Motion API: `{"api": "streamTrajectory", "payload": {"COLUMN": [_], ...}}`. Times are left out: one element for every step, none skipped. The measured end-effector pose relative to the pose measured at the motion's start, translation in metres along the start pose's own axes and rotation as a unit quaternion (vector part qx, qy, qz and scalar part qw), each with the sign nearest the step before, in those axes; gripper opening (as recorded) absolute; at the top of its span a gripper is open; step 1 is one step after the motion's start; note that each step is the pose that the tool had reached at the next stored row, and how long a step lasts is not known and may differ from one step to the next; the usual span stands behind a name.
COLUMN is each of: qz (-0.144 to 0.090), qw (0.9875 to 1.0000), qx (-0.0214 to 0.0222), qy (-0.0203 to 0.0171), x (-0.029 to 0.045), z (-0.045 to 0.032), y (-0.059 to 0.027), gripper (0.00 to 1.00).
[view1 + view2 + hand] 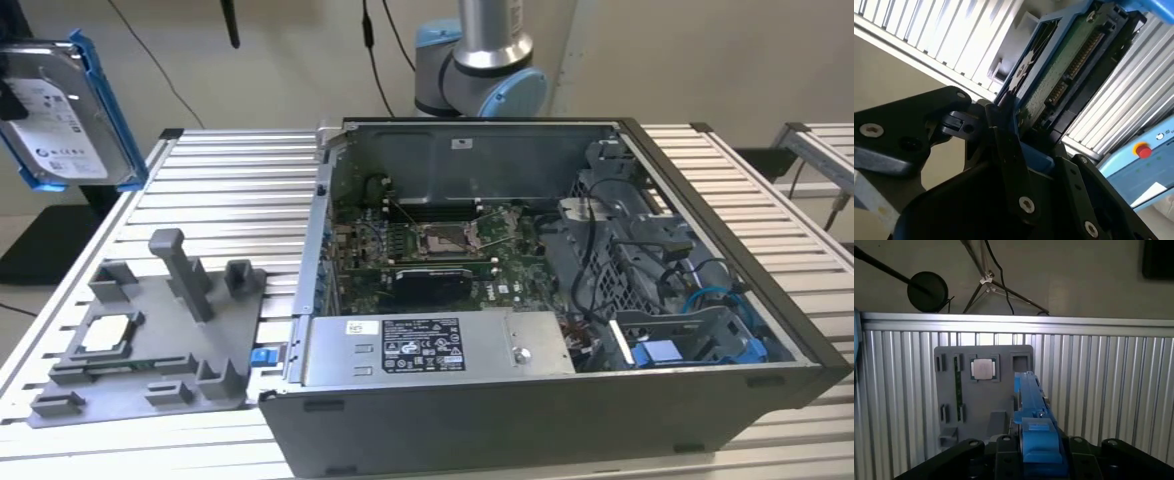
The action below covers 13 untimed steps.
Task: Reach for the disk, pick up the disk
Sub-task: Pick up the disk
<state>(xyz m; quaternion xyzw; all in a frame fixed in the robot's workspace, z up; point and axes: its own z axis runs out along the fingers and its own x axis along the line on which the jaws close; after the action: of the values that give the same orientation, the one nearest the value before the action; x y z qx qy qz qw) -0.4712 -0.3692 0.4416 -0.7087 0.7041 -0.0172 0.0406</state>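
Gripper [1013, 131] jaws are clamped on the disk [1064, 65] across its thickness, near one end, so most of it sticks out past the fingers. In the exterior view the disk hangs in the air at that view's left, well above the table [214, 170]. Farther down, in the first wrist view, lie the tray [981, 400] and chip [983, 368]. With this end grip the disk could pivot or slip and drop onto the tray
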Motion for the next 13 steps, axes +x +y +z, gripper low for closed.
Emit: {"api": "streamTrajectory", "payload": {"qz": [0.0,0.0,0.0,-0.001,-0.001,-0.002,-0.002,-0.003,-0.003,-0.003,-0.003,-0.003,-0.003], "qw": [1.0,1.0,1.0,1.0,1.0,1.0,1.0,1.0,1.0,1.0,1.0,1.0,1.0], "qx": [0.0041,0.0057,0.0065,0.007,0.0073,0.0073,0.0075,0.0075,0.0075,0.0075,0.0075,0.0076,0.0075], "qy": [-0.0001,0.0,0.0,-0.0001,-0.0001,-0.0001,-0.0001,-0.0002,-0.0003,-0.0003,-0.0003,-0.0003,-0.0003], "x": [0.0,0.0001,0.0,-0.0002,-0.0004,-0.0005,-0.0006,-0.0007,-0.0008,-0.0008,-0.0008,-0.0008,-0.0008], "z": [-0.0009,-0.0023,-0.0041,-0.0077,-0.0111,-0.0145,-0.0175,-0.0215,-0.0243,-0.0253,-0.0253,-0.0253,-0.0254], "y": [0.0002,0.0004,0.0004,0.0004,0.0002,0.0001,-0.0002,-0.0005,-0.0007,-0.0007,-0.0008,-0.0008,-0.0008], "gripper": [0.0,0.0,0.0,0.0,0.0,0.0,0.0,0.0,0.0,0.0,0.0,0.0,0.0]}}
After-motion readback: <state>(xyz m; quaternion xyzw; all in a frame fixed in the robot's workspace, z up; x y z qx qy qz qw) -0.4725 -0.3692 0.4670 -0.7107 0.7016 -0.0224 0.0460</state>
